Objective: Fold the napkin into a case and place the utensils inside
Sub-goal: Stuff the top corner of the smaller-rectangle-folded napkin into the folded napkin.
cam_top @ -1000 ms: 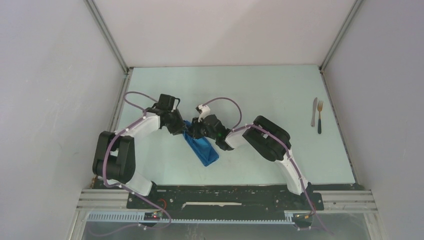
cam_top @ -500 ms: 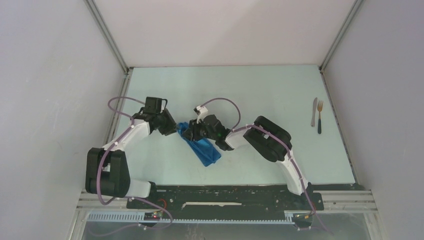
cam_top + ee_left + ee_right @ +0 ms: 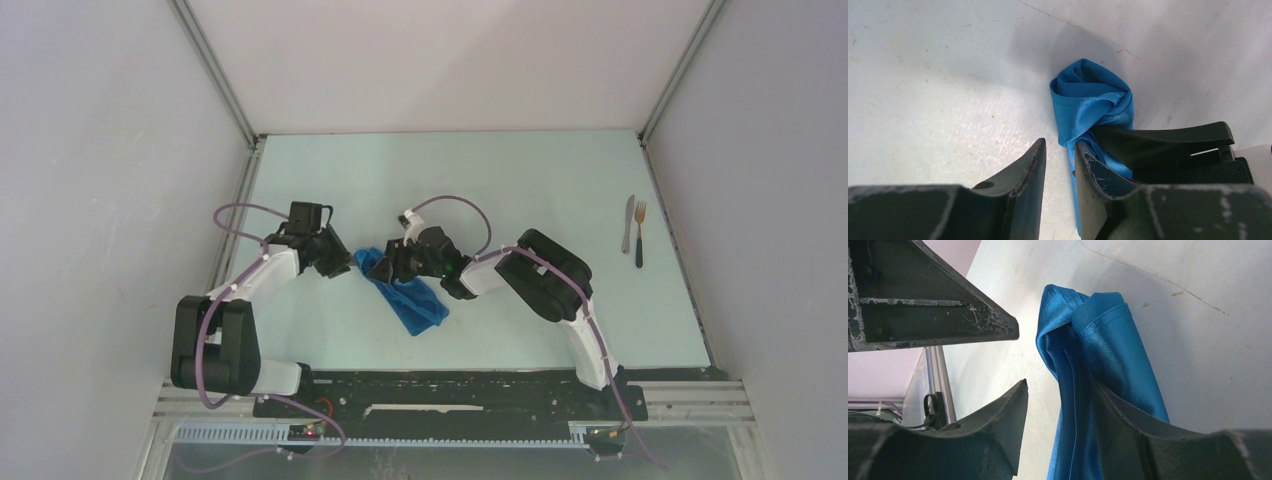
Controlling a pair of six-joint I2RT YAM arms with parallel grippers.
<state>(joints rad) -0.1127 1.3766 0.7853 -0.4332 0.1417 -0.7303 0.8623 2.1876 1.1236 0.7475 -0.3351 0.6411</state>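
Left arm (image 3: 260,275): on the left of the napkin (image 3: 415,300), white and black, stretched toward the napkin's far end
Left gripper (image 3: 1060,147): just beside the napkin's far end, on its left; the two fingers stand a little apart with a thin gap; a blue edge of the napkin shows in that gap, right by one finger; it does not look pinched
Napkin: bright blue and folded into a long thin strip; it lies on the tabletop (image 3: 500,180) between the two arms; it sits slanted, one end far and left, the other end near and right; the far end is bunched into a soft round lump
Right gripper (image 3: 1058,390): at the napkin's far end, on its right; the fingers are spread wide; the napkin runs through the gap and leans on one finger; the other finger is not touching it, so it is not squeezed
Both grippers: close together, one on each side of the napkin's far end
Right arm (image 3: 545,275): on the right of the napkin, bent, with a big black elbow
Knife (image 3: 627,223): small and silvery, lying flat, well away to the right of the napkin
Fork (image 3: 639,235): small with a dark handle, a bit further right of the napkin than the knife; the two lie side by side, prongs at the far end
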